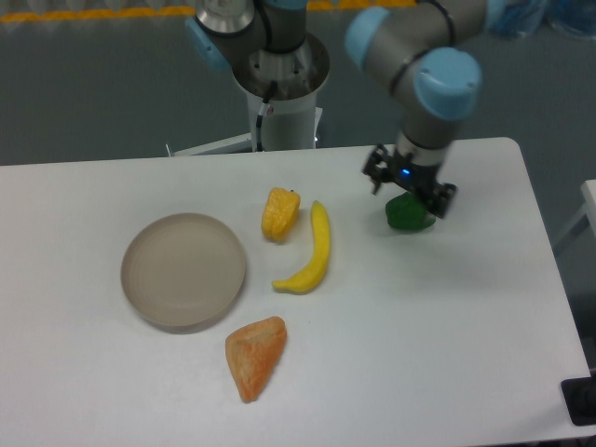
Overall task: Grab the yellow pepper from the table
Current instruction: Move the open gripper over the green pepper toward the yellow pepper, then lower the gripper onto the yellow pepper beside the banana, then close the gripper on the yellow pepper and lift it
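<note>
Your gripper (410, 186), fingers apart and empty, hangs over the green pepper (408, 216); yellow pepper (279, 213) sits well left.

Matt plate (183, 270); glossy, perhaps plastic banana (314, 251).

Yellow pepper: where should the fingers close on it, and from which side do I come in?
Come straight down and close across the middle of the yellow pepper, on its narrower width. It lies on its side, with the banana close on its right.
</note>
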Robot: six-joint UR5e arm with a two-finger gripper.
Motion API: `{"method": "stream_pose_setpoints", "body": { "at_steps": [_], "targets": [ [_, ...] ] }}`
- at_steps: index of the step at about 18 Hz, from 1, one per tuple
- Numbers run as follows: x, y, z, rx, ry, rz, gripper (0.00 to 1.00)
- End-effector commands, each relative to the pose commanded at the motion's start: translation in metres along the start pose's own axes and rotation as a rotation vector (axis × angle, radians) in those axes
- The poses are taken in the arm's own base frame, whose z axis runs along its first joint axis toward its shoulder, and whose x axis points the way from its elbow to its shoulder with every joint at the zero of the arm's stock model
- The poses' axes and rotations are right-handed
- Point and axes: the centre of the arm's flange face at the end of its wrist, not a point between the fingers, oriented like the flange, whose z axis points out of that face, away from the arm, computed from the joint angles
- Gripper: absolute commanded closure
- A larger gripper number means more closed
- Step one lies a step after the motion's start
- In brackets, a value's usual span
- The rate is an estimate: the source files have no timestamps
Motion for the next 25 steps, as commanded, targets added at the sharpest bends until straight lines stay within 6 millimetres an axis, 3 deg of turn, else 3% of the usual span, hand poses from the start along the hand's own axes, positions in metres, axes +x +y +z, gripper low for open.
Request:
{"method": "stream_pose_setpoints", "body": {
  "at_steps": [6, 12, 18, 25],
  "targets": [
    [0.050, -0.042, 0.019, -0.008, 0.023, -0.141, 0.00],
    [0.092, -0.048, 0.066, -0.034, 0.045, -0.084, 0.00],
    [0.097, -0.057, 0.091, -0.050, 0.058, -0.091, 0.00],
    [0.111, -0.067, 0.102, -0.074, 0.067, -0.096, 0.00]
  ]
}}
